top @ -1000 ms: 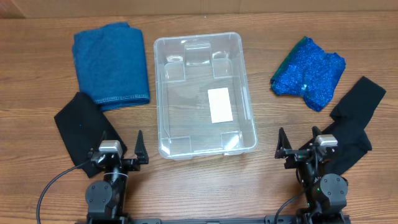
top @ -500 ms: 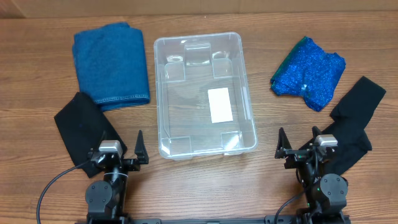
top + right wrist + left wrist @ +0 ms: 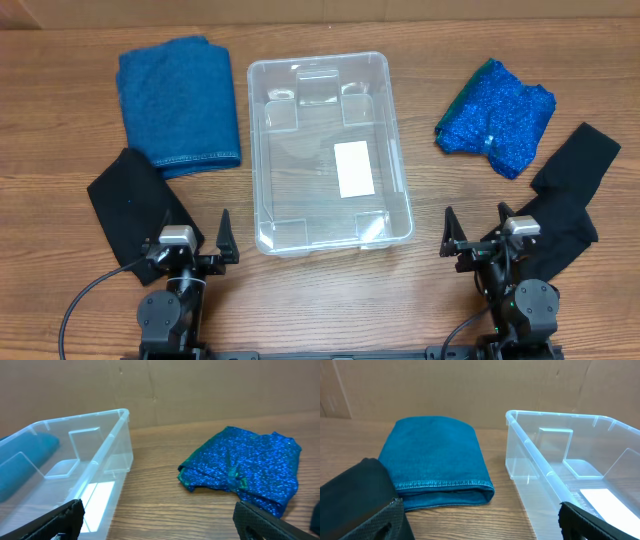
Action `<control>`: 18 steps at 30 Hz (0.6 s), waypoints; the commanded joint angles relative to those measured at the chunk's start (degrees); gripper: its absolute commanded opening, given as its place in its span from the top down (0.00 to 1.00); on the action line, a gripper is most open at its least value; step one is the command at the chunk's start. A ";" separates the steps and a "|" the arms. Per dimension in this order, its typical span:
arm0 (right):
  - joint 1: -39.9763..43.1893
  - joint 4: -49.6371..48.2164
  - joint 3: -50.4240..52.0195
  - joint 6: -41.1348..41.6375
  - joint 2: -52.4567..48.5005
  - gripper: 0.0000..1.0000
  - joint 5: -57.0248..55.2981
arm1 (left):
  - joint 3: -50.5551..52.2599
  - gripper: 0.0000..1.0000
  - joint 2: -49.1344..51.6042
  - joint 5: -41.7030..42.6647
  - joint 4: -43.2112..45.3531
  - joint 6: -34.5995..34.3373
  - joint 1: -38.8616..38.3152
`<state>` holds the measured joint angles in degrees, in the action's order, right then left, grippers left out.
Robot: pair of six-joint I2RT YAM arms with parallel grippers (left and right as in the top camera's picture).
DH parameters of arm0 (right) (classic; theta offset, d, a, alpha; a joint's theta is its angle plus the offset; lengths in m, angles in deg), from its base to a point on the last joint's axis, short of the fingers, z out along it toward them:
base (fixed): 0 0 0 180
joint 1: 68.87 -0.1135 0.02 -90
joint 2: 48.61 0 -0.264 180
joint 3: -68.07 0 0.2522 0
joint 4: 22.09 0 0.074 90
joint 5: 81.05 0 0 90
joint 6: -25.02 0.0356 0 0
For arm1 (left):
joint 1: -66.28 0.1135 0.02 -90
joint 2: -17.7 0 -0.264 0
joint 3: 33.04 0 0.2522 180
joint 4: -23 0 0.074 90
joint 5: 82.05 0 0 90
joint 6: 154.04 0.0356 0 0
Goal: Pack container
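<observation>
The clear plastic container (image 3: 325, 150) stands empty in the middle of the table, a white label on its base; it also shows in the left wrist view (image 3: 570, 475) and the right wrist view (image 3: 65, 465). A folded blue denim cloth (image 3: 180, 100) lies to its left, also seen in the left wrist view (image 3: 437, 460). A sparkly blue garment (image 3: 497, 118) lies to its right, also seen in the right wrist view (image 3: 245, 467). My left gripper (image 3: 192, 243) is open and empty near the front edge. My right gripper (image 3: 474, 236) is open and empty at the front right.
A black cloth (image 3: 130, 205) lies at the front left beside my left gripper, also in the left wrist view (image 3: 350, 490). A black garment (image 3: 570, 200) lies at the front right by my right gripper. A cardboard wall (image 3: 470, 385) stands behind the table.
</observation>
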<state>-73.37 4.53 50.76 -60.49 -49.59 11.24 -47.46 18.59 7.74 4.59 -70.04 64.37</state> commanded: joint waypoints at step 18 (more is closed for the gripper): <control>1.09 26.14 -59.95 3.96 -58.01 0.00 -2.69 | -49.90 0.00 30.88 1.05 -30.80 -5.75 -0.35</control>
<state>-72.99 24.35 2.37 -53.17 -97.32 9.27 -87.83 40.38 8.83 -20.68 -81.05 64.37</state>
